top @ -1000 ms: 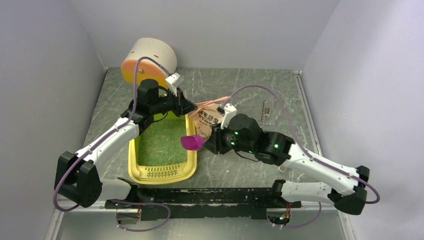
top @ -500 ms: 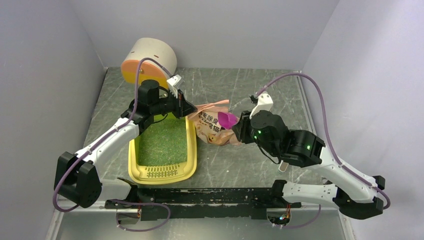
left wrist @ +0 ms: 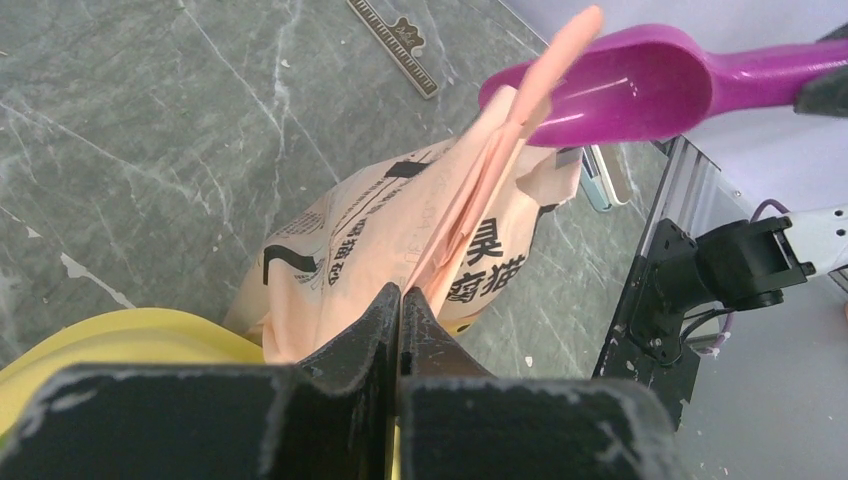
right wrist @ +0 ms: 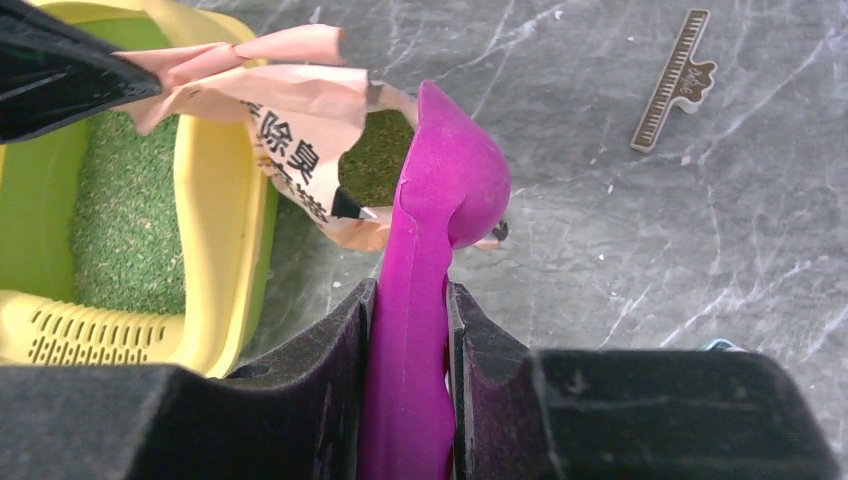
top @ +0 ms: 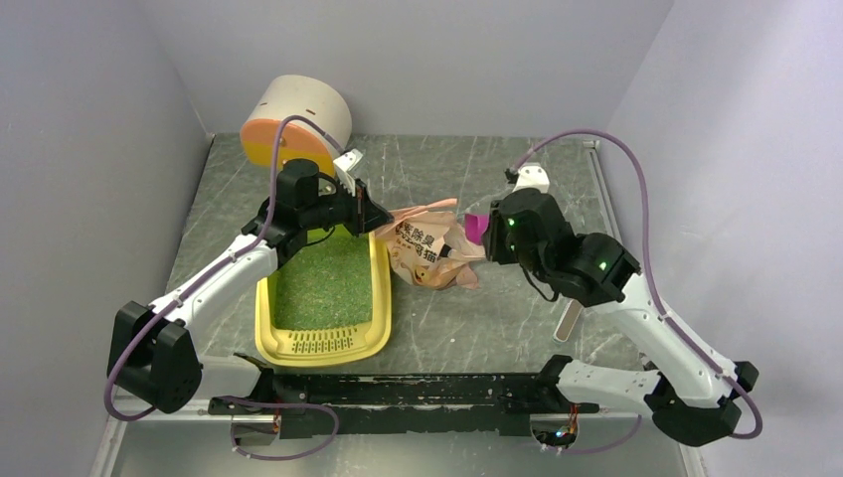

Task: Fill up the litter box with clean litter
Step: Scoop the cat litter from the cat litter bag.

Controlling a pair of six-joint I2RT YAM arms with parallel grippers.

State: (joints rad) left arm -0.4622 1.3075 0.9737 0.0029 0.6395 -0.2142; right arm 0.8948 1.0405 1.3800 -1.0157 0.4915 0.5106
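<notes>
The yellow litter box (top: 378, 298) lies left of centre with green litter (top: 320, 280) spread in it; both also show in the right wrist view (right wrist: 235, 230), (right wrist: 125, 220). My left gripper (top: 383, 219) is shut on the top edge of the pink-beige bag (top: 427, 248) and holds its mouth up (left wrist: 402, 292). My right gripper (top: 489, 238) is shut on the handle of the magenta scoop (right wrist: 450, 180), whose bowl is at the bag's open mouth. Green litter (right wrist: 375, 155) shows inside the bag (right wrist: 290, 110).
A white cylinder with an orange end (top: 296, 124) lies at the back left, behind the left arm. A flat ruler-shaped clip (top: 524, 224) lies on the table behind the right gripper. A pale flat stick (top: 569, 320) lies under the right arm. Walls close in on three sides.
My right gripper has carried the scoop from above the litter box's right rim back to the right, to the mouth of the bag. The left gripper has kept its hold on the bag.
</notes>
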